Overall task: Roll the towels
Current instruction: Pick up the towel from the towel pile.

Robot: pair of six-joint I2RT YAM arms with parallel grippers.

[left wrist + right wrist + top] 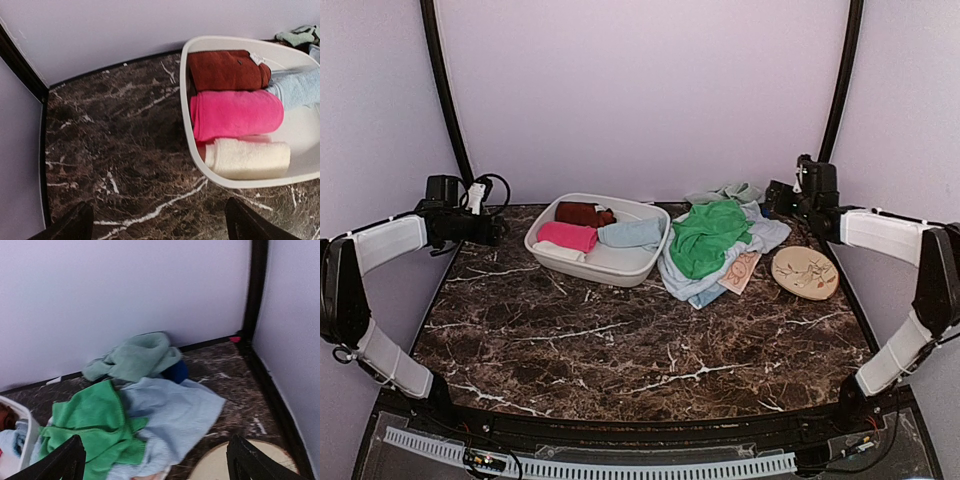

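Observation:
A loose pile of towels lies at the back right: a bright green towel (708, 236) on top of a pale blue towel (760, 236), a sage-green towel (725, 191) behind, a peach printed one (740, 271) in front. The right wrist view shows the green towel (95, 427), the pale blue one (172, 412) and the sage one (132, 356). Rolled towels lie in the white basin (603, 265): brown (225, 70), pink (235, 114), cream (247, 158), pale blue (295, 87). My left gripper (498, 229) is open and empty, left of the basin. My right gripper (775, 197) is open and empty, right of the pile.
A round tan disc (805, 272) lies right of the pile and shows at the bottom of the right wrist view (220, 467). The lilac back wall and black corner posts (445, 90) close the table. Dark marble surface (620, 340) spreads in front.

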